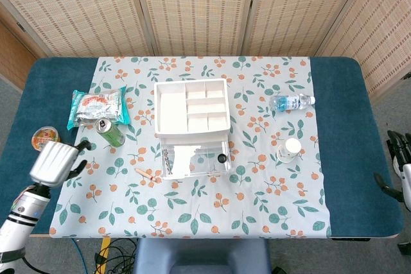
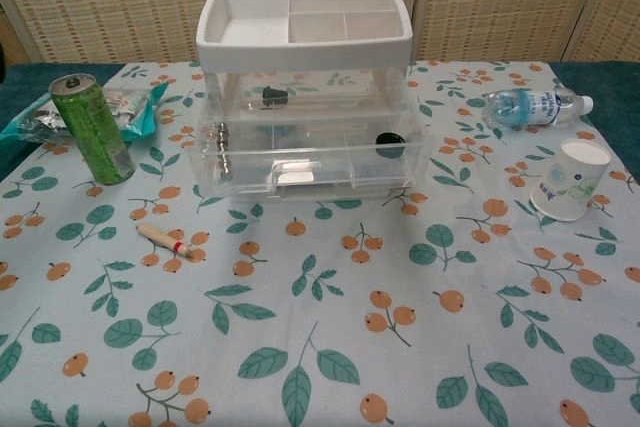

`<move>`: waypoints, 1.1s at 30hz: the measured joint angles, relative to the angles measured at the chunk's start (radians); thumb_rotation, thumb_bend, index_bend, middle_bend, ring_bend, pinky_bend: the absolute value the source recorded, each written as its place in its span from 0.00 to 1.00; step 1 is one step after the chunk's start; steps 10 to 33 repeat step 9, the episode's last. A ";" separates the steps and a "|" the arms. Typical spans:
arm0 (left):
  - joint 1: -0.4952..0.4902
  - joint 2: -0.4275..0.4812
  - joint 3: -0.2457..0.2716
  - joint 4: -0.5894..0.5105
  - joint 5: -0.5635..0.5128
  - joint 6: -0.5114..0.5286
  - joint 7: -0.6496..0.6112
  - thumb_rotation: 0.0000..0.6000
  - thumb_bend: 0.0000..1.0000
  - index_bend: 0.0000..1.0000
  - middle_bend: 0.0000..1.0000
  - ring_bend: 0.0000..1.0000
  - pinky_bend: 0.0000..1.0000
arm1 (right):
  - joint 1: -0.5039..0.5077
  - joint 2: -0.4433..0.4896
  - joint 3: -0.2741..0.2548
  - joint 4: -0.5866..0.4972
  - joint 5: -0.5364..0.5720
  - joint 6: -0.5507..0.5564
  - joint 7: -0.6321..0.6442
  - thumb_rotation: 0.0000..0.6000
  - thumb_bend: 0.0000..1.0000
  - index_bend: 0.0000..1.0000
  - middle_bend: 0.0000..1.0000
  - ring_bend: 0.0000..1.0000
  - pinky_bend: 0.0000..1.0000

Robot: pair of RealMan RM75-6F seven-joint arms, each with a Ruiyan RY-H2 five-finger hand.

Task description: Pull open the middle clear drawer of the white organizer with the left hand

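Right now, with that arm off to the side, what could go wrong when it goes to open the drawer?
The left hand sits far from the white organizer, with the green can standing upright roughly between them; a sweeping reach might topple it. A small wooden stick lies on the cloth in front of the drawers and could get pushed along. The clear drawers are stacked closely, so the fingers may catch the wrong one, or drag the whole organizer.

Can point(image 2: 91, 127), cup point(image 2: 571, 179) (upside down), bottle point(image 2: 530, 105).
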 measured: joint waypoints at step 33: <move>0.157 0.023 -0.006 -0.060 -0.143 0.115 0.053 1.00 0.32 0.28 0.50 0.40 0.54 | 0.025 -0.021 -0.043 0.014 -0.044 -0.072 0.058 1.00 0.33 0.00 0.11 0.12 0.10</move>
